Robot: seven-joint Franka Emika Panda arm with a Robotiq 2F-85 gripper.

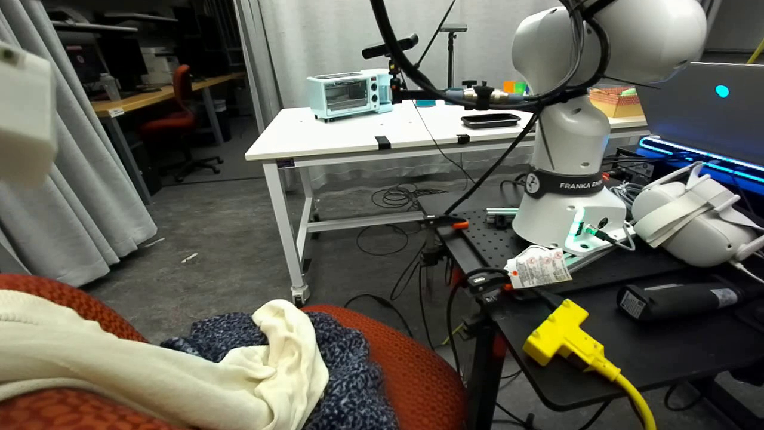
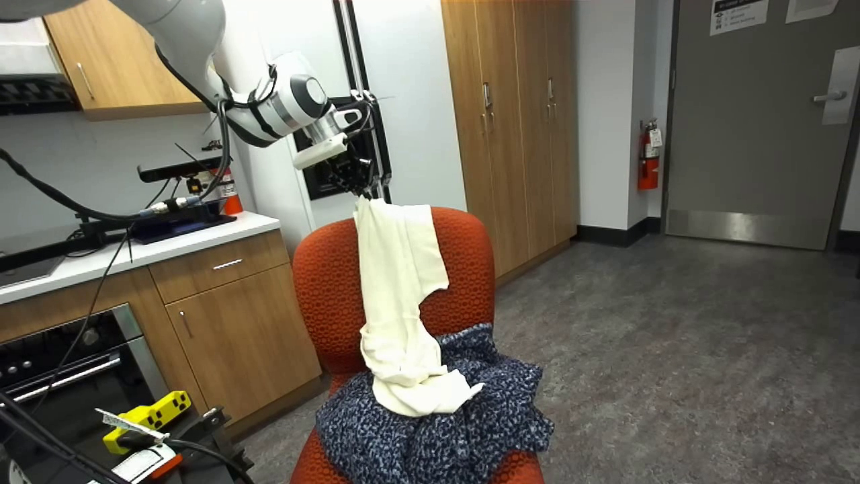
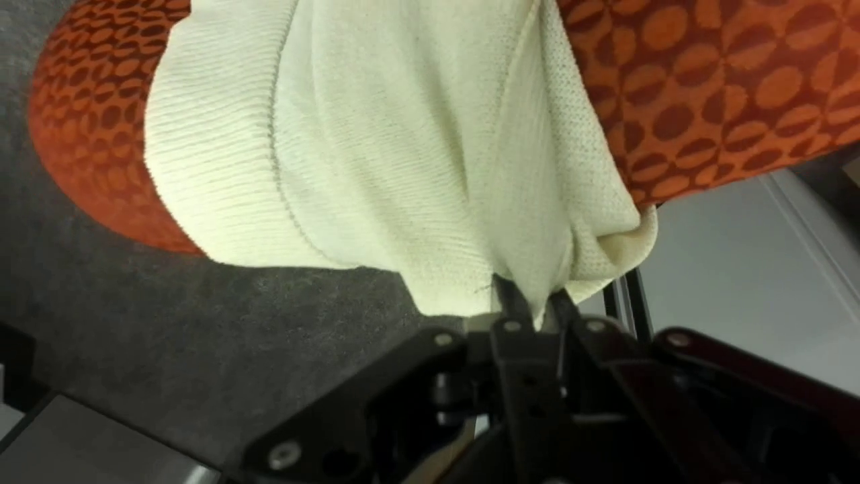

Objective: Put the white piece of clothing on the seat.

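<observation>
The white piece of clothing (image 2: 396,282) hangs from my gripper (image 2: 365,193) down the front of the red-orange backrest. Its lower end lies bunched on the dark speckled garment on the seat (image 2: 326,289). In an exterior view the white piece of clothing (image 1: 149,364) stretches across the seat (image 1: 382,352) from the left edge. In the wrist view the gripper (image 3: 534,296) is shut on a pinched fold of the white piece of clothing (image 3: 390,134), above the top of the seat's backrest (image 3: 725,87). Its ribbed edge hangs beside the fingers.
A dark blue-grey speckled garment (image 2: 497,396) covers much of the seat cushion. A black bench with a yellow power connector (image 1: 561,334) stands close beside the seat. A white table (image 1: 358,131) with a toaster oven (image 1: 349,95) is behind. Tall wooden cabinets (image 2: 510,134) stand behind the backrest.
</observation>
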